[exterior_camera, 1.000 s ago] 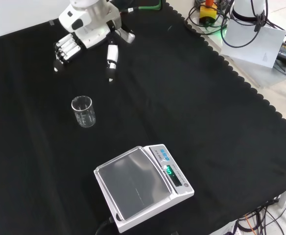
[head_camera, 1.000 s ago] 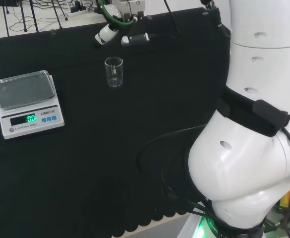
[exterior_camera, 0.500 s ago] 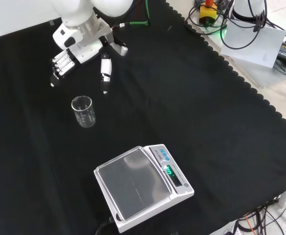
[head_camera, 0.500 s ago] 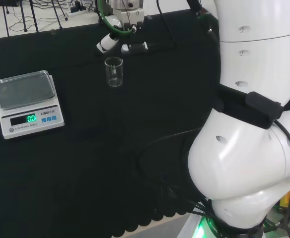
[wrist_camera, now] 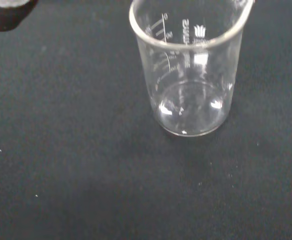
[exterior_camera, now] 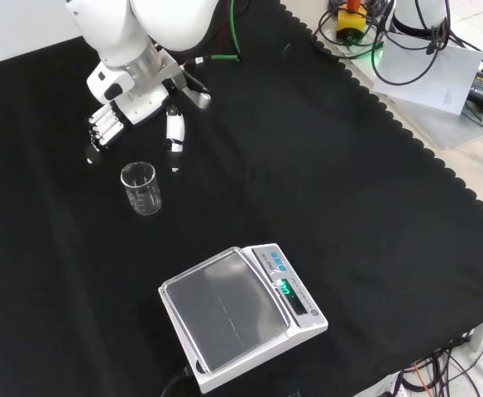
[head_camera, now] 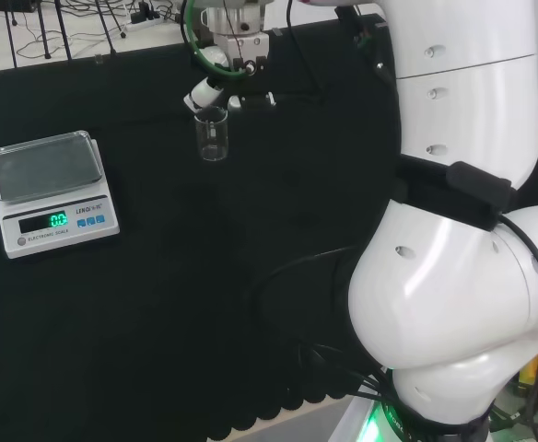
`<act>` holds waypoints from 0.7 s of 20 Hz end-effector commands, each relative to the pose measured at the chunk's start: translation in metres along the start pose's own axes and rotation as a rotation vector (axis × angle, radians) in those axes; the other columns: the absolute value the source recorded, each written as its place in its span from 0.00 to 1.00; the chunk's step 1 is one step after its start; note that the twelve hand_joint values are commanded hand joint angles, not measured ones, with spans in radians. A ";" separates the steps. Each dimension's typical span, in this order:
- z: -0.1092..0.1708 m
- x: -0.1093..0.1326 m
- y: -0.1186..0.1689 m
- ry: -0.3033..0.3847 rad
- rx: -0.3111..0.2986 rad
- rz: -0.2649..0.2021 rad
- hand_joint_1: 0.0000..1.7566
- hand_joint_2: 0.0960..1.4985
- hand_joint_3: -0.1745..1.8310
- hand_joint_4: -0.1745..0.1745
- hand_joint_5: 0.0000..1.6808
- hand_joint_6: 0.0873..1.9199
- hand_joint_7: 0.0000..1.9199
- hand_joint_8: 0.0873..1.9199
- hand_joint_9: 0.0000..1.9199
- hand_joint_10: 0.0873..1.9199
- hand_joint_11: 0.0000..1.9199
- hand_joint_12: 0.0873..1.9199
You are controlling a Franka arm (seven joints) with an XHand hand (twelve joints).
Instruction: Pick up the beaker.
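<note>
Black cloth covers the whole desk (exterior_camera: 374, 207), its scalloped edge running along the side at about 3 o'clock in the front view. Nearest the front camera, at about 6 o'clock, sits a white digital scale (exterior_camera: 240, 313) with a flat clear weighing pan and a lit green display; in the head view the same scale (head_camera: 52, 191) lies at about 9 o'clock.

Farther back in the front view, at about 10 o'clock, a clear glass beaker (exterior_camera: 140, 188) stands upright on the cloth, well apart from the scale. It looks empty, and the wrist view shows the beaker (wrist_camera: 188, 70) close up, with printed graduation marks on its wall and a bare round base resting on the cloth.

Just beyond the beaker in the front view, the black and white hand (exterior_camera: 130, 99) hangs from the white arm (exterior_camera: 142, 21), fingers (exterior_camera: 101, 132) straight and pointing down toward the cloth, spread apart from the thumb (exterior_camera: 174, 136). It is opened wide and holds nothing; fingers and thumb stand near the beaker's rim on either side without touching it. In the head view the hand (head_camera: 216, 78) sits at about 12 o'clock, directly behind the beaker (head_camera: 211, 133).
</note>
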State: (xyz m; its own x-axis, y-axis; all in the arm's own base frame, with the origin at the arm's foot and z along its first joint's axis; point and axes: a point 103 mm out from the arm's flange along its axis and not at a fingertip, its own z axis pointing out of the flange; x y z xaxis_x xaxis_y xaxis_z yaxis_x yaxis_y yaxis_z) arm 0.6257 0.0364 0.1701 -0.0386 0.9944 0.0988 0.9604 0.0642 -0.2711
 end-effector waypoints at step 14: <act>0.044 -0.014 0.037 0.013 0.066 0.027 0.36 0.45 0.22 0.49 0.09 0.00 0.04 0.35 0.07 0.43 0.00 0.57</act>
State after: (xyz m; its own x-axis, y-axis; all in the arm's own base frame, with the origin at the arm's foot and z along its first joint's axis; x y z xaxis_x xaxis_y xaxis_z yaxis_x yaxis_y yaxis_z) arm 0.6447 0.0317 0.1296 -0.0191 0.9940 0.1080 0.9485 0.0522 -0.3125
